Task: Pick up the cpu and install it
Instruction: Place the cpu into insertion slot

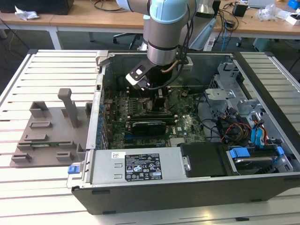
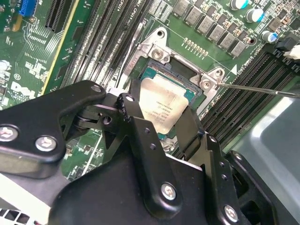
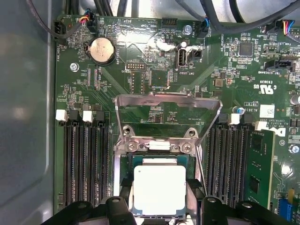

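The cpu point(image 3: 159, 187), a small silvery square with a pale rim, lies level over the dark square socket point(image 3: 159, 157) on the green motherboard point(image 3: 154, 79). My gripper point(image 3: 159, 199) is shut on it, one black finger point(image 3: 123, 199) against each of two opposite edges. In the second wrist view the cpu point(image 2: 164, 105) sits between the same fingers point(image 2: 133, 119), right at the socket's metal frame point(image 2: 157, 54). I cannot tell whether it is seated or held just above. The socket's metal bracket point(image 3: 168, 101) stands flipped open. The arm's wrist point(image 1: 164, 51) reaches down into the open computer case point(image 1: 262, 93).
Rows of black memory slots point(image 3: 86, 159) flank the socket on both sides. A thin metal lever point(image 2: 258, 89) sticks out beside the socket. A long black card point(image 1: 150, 124) lies across the board; cables point(image 1: 234, 131) crowd the exterior view's right. A grey fixture plate point(image 1: 51, 131) lies outside the case.
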Tool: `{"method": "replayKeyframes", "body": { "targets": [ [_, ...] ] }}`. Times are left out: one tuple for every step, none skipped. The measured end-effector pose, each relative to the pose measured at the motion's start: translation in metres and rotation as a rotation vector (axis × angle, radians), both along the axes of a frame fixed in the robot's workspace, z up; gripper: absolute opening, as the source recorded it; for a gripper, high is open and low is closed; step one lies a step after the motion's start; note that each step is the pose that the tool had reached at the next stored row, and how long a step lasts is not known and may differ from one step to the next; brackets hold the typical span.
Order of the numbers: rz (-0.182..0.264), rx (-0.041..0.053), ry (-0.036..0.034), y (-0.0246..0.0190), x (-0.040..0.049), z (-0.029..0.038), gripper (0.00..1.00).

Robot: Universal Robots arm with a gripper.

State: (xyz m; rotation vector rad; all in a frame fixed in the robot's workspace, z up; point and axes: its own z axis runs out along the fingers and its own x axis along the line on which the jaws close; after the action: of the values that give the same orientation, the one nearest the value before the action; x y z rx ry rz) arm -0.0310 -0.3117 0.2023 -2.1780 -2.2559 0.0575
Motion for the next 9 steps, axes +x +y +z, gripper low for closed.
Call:
{"method": "replayKeyframes", "body": {
  "targets": [
    [-0.003, 0.0001, 0.0, 0.0, -0.0002, 0.0, 0.54],
    [-0.01, -0.0001, 0.0001, 0.0, -0.0006, 0.0, 0.54],
    [-0.018, -0.0003, 0.0002, 0.0, -0.0012, -0.0001, 0.54],
    [-0.02, -0.0002, 0.0002, -0.0001, -0.0014, -0.0002, 0.54],
    [-0.02, -0.0002, 0.0002, -0.0001, -0.0015, -0.0005, 0.54],
    [-0.02, -0.0001, 0.0002, 0.0, -0.0015, -0.001, 0.54],
    [-0.02, -0.0002, 0.0002, 0.0001, -0.0015, -0.0014, 0.54],
    [-0.02, -0.0001, 0.0003, 0.0004, -0.0015, -0.0019, 0.54],
    [-0.02, -0.0002, 0.0003, 0.0005, -0.0016, -0.0019, 0.54]
  ]
}}
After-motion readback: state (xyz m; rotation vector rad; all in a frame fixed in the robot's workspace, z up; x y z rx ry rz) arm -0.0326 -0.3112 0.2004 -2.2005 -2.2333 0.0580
